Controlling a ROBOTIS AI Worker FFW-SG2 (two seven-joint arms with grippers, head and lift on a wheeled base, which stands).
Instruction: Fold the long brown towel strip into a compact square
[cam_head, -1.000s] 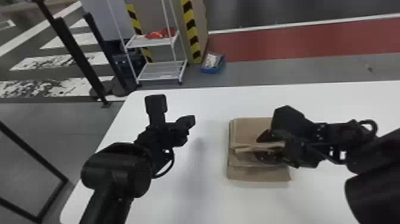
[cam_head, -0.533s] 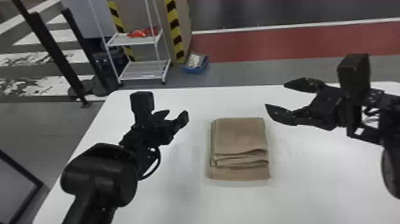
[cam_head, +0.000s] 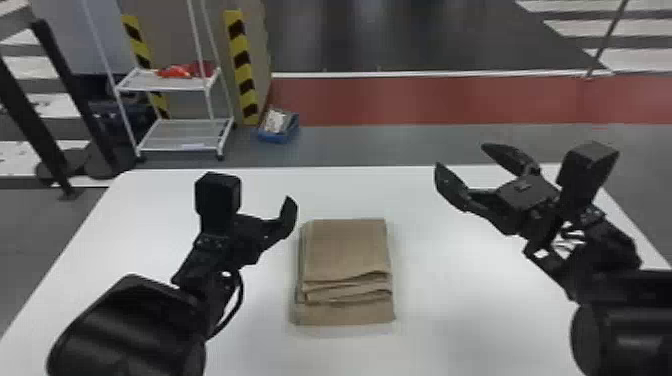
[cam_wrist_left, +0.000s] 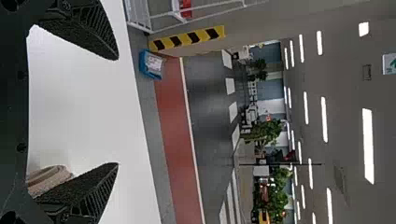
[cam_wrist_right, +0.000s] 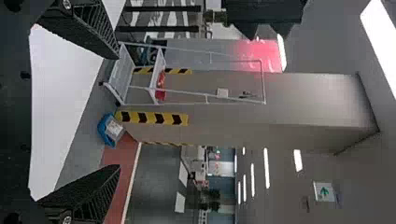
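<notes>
On the white table, the brown towel lay folded in a compact block of several layers, whose edges were visible at the near side. Just beside it, to the left, was the left gripper, widely open and holding nothing. Farther away, to the right, the right gripper was also widely open, with nothing between its fingers. Behind the table, a white rack and a blue box stood on the floor.

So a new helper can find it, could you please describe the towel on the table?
Start at the white table in front of the robot. Look between the left gripper and the right gripper, nearer the left. The towel is the flat brown folded cloth, its layers stepped along the near edge, unlike the black grippers.
</notes>
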